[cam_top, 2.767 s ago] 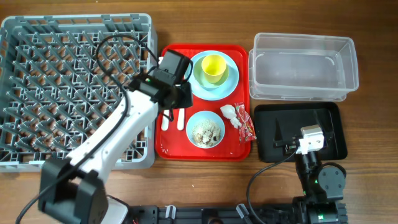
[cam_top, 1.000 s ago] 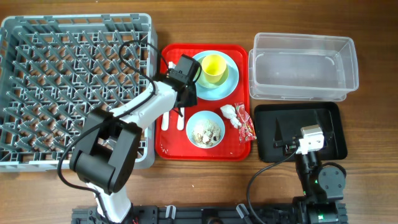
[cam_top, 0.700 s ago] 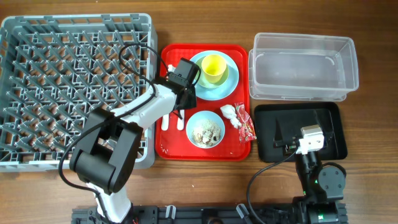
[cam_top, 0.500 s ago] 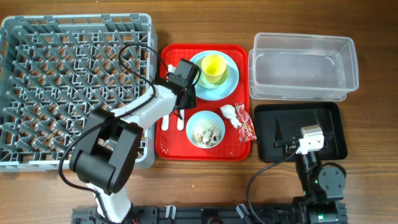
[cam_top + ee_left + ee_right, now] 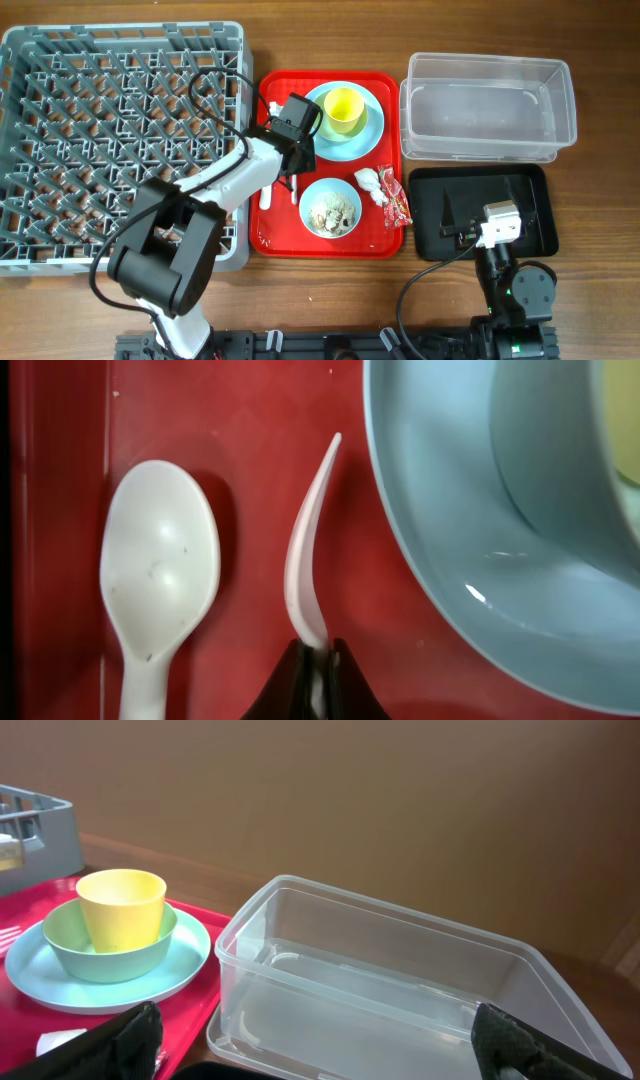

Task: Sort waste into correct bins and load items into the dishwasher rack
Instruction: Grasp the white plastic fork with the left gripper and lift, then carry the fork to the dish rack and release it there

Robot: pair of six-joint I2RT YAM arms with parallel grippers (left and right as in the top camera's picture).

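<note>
My left gripper [image 5: 318,660] is shut on the white fork [image 5: 308,560], which stands on edge on the red tray beside the pale blue plate [image 5: 440,560]. The white spoon [image 5: 160,565] lies flat to its left. In the overhead view the left gripper [image 5: 293,168] sits between the grey rack [image 5: 110,140] and the yellow cup [image 5: 342,106]. The pale blue bowl [image 5: 331,208] holds food scraps. A white tissue [image 5: 370,184] and a red wrapper [image 5: 397,200] lie to the bowl's right. My right gripper [image 5: 325,1050] is open and empty over the black tray [image 5: 530,215].
The clear tub [image 5: 488,107] stands empty behind the black tray and fills the lower right of the right wrist view [image 5: 400,980]. The red serving tray [image 5: 280,240] lies between rack and bins. The cup [image 5: 122,908] stands in a pale green bowl [image 5: 110,958] on the plate.
The left arm has come down from above the tray's left side onto the utensils beside the plate. The fork now stands on edge in its jaws. The right arm has not moved.
</note>
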